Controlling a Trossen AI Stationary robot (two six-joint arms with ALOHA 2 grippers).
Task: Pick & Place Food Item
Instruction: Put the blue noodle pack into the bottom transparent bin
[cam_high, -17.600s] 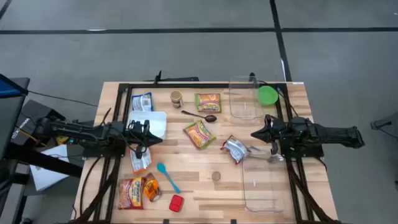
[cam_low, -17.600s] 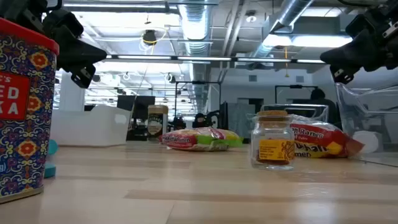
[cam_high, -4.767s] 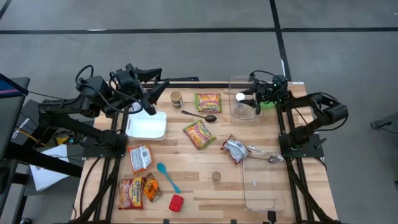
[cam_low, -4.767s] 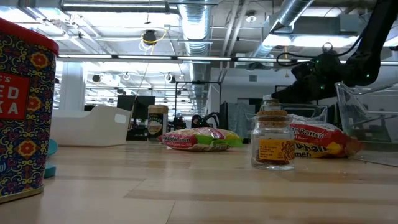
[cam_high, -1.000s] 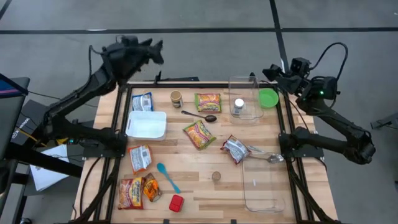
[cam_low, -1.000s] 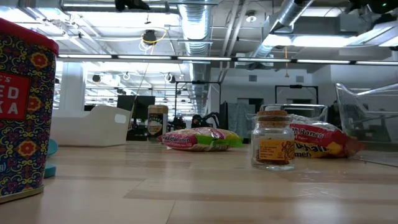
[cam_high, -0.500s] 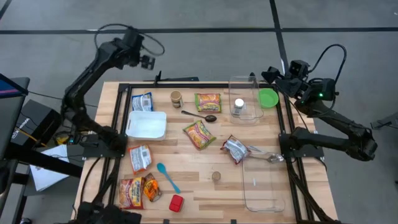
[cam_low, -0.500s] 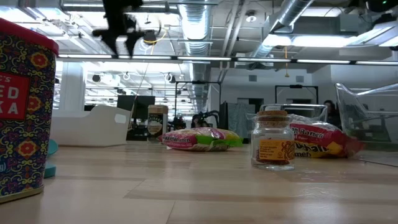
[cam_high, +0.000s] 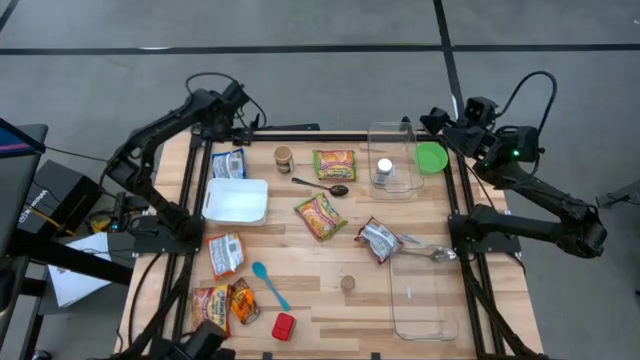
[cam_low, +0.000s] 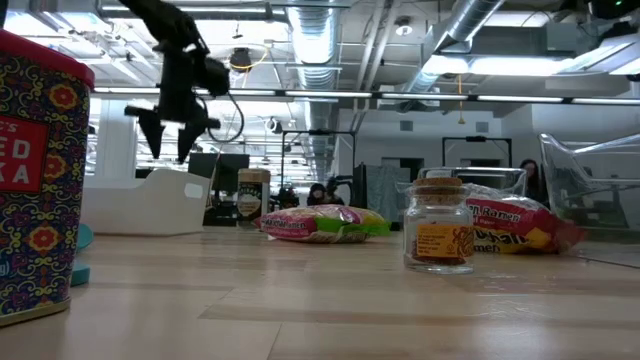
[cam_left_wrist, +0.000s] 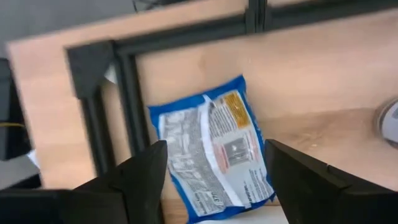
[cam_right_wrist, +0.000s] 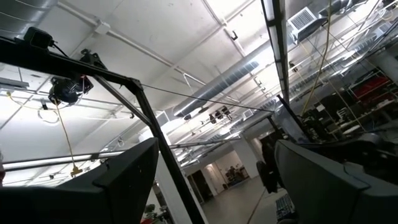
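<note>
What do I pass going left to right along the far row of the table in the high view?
blue packet → brown jar → green-edged noodle packet → white-capped bottle inside the clear container → green lid

The counter (cam_high: 330, 290) is pale wood with a black frame. At its 11 o'clock corner lies a blue and white packet (cam_high: 229, 163) with an orange patch. A white tub (cam_high: 236, 200) sits beside it. The green lid (cam_high: 431, 156) lies at 1 o'clock. Ramen packets (cam_high: 320, 215) show yellow, red and green. A teal spoon (cam_high: 269, 284) and a red tin (cam_high: 284, 326) with a floral pattern lie at 7 o'clock. The silver pouch (cam_high: 379, 240) carries red edging.
</note>
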